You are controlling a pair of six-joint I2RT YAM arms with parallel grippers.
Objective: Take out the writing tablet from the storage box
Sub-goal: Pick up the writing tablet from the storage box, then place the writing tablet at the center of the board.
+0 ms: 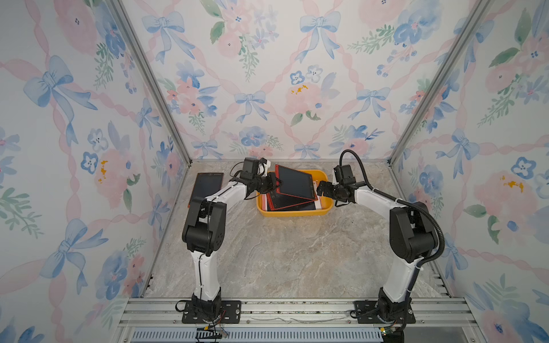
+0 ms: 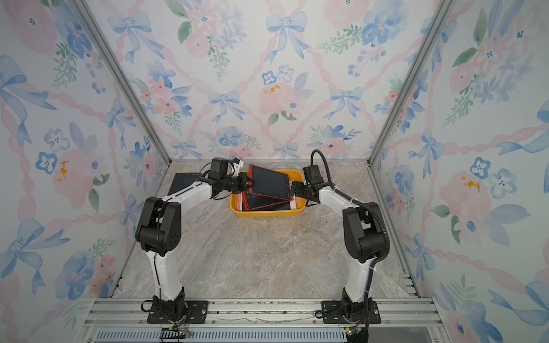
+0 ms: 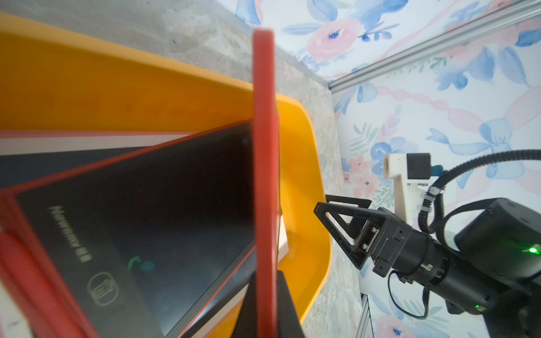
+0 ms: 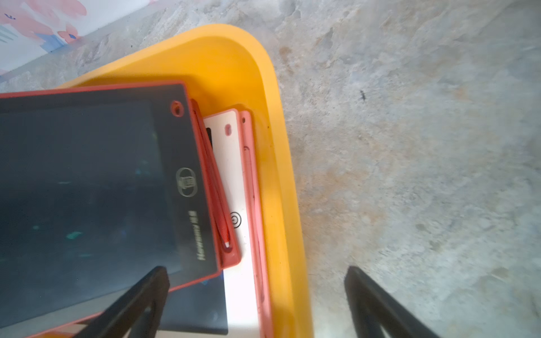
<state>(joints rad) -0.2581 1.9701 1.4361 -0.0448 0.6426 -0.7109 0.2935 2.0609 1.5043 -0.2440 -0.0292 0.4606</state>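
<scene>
The yellow-orange storage box (image 1: 292, 213) (image 2: 267, 213) stands at the back middle of the table. A red-framed writing tablet (image 1: 297, 184) (image 2: 271, 182) hangs tilted above it, its left edge pinched in my shut left gripper (image 1: 274, 181) (image 2: 249, 183). The left wrist view shows this tablet (image 3: 265, 146) edge-on between the jaws of the left gripper (image 3: 265, 307). My right gripper (image 1: 320, 188) (image 4: 254, 272) is open at the box's right rim (image 4: 281, 175), holding nothing, next to the tablet's (image 4: 87, 190) right end.
A second red-framed tablet (image 3: 146, 219) and a white-framed one (image 4: 234, 175) lie stacked inside the box. Another dark tablet (image 1: 206, 187) (image 2: 184, 182) lies on the table at the far left, by the wall. Floral walls close off three sides.
</scene>
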